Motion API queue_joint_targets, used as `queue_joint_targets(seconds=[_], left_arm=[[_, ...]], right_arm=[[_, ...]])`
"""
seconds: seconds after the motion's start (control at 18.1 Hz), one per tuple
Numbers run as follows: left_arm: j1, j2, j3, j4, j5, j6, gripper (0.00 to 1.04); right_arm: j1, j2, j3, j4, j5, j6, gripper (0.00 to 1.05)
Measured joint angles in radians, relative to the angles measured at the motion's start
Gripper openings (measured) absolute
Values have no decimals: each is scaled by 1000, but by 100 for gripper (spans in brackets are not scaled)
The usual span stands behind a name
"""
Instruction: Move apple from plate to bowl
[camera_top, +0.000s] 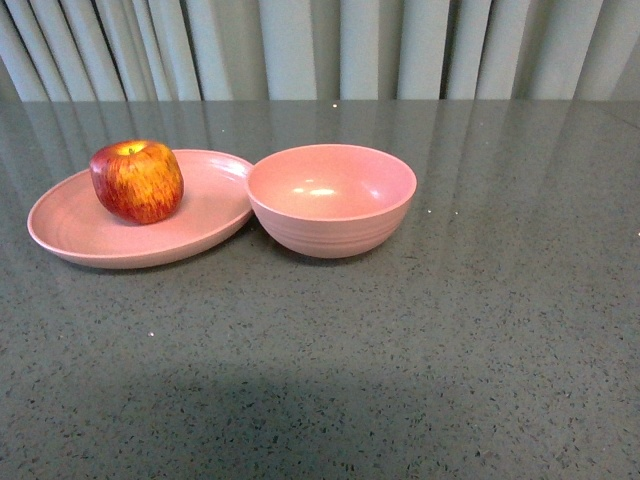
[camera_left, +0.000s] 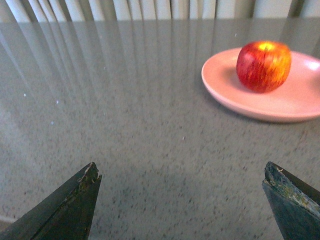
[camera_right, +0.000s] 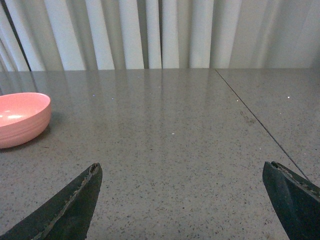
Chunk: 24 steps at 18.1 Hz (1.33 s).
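The red and yellow apple (camera_top: 137, 181) sits upright on the left part of the shallow pink plate (camera_top: 210, 215). The deep pink bowl (camera_top: 331, 198) stands empty right beside the plate, its rim touching the plate's right edge. Neither arm shows in the front view. In the left wrist view the apple (camera_left: 263, 65) and the plate (camera_left: 225, 90) lie far off from my left gripper (camera_left: 182, 172), which is open and empty over bare table. My right gripper (camera_right: 182, 172) is open and empty; the bowl (camera_right: 22, 119) shows at that view's edge.
The dark speckled grey tabletop (camera_top: 450, 350) spreads around the dishes. A pale pleated curtain (camera_top: 320, 45) hangs behind the table's far edge. A thin seam (camera_right: 255, 117) runs across the tabletop in the right wrist view.
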<state>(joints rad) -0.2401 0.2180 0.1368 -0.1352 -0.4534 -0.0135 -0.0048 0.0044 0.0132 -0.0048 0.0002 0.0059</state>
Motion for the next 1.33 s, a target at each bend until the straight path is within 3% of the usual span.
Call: queue_joint_targets(seconds=[0.22,0.5,0.61,0.66,0.83,1.33], left_arm=[[-8,105,43,121,42,21,98],[154,539,252,473,358,65,98],[164,975,581,463,559,63,98],[150,1106,699,420,565,62,98],[137,1261,809,375,559,55,98],[134,1510,951,257,523,21,98]], right_arm=[[0,0,0,0,0,0,98],[0,0,0,0,0,0,98],[0,0,0,0,0,0,98],[0,0,0,0,0,0,98],[0,0,0,0,0,0,98],[0,0,0,0,0,0,98]])
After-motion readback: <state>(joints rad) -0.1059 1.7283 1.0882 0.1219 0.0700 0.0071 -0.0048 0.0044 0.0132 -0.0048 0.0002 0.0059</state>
